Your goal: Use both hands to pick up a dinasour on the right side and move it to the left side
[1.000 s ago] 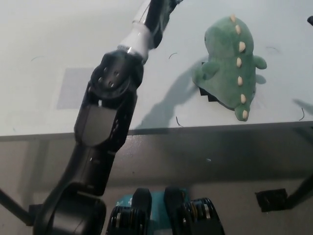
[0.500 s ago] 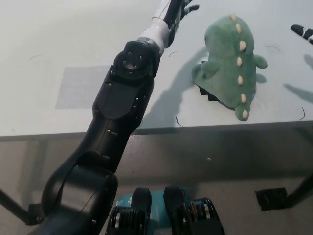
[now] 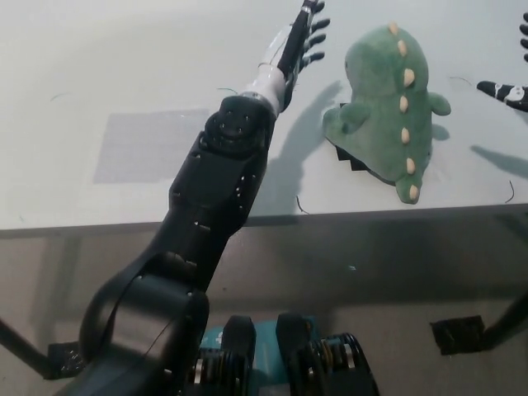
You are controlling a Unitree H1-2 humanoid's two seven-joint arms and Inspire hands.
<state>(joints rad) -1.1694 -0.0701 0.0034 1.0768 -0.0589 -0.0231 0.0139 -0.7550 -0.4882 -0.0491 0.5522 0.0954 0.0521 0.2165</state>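
Green plush dinosaur (image 3: 386, 107) with cream spikes sits untouched on the pale desk (image 3: 124, 74). Left hand (image 3: 304, 37) beside it spreads empty; right hand (image 3: 516, 82) barely shows, state unclear. Approach step: both must close in.

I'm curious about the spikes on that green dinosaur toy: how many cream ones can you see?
7 show on the dinosaur: one on top of the head, five down the back, one at the tail tip near the table edge. Others may be hidden.
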